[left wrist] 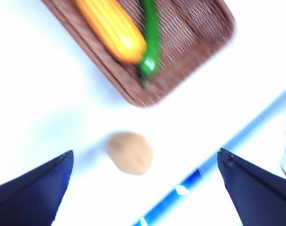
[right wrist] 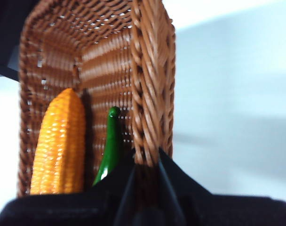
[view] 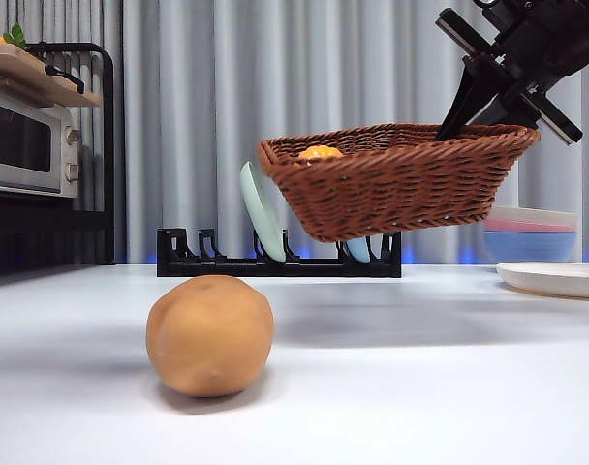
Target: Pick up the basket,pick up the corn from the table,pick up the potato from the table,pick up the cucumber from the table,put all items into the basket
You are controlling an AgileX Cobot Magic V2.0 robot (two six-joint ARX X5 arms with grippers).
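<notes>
My right gripper (view: pixel 454 126) comes in from the top right, shut on the rim of the brown wicker basket (view: pixel 401 184), and holds it tilted in the air above the table. In the right wrist view the jaws (right wrist: pixel 146 160) pinch the basket wall (right wrist: pixel 152 84). Inside lie the yellow corn (right wrist: pixel 58 146) and the green cucumber (right wrist: pixel 110 148). Only the corn's tip (view: pixel 320 152) shows over the rim in the front view. The tan potato (view: pixel 209 334) lies on the table in front. My left gripper (left wrist: pixel 145 155) is open, high above the potato (left wrist: pixel 130 153), beside the basket (left wrist: pixel 190 37).
A black dish rack (view: pixel 275 260) with a mint plate (view: pixel 261 213) stands behind the basket. Stacked bowls and a plate sit at the right edge. A microwave (view: pixel 28 140) on a black shelf stands at the far left.
</notes>
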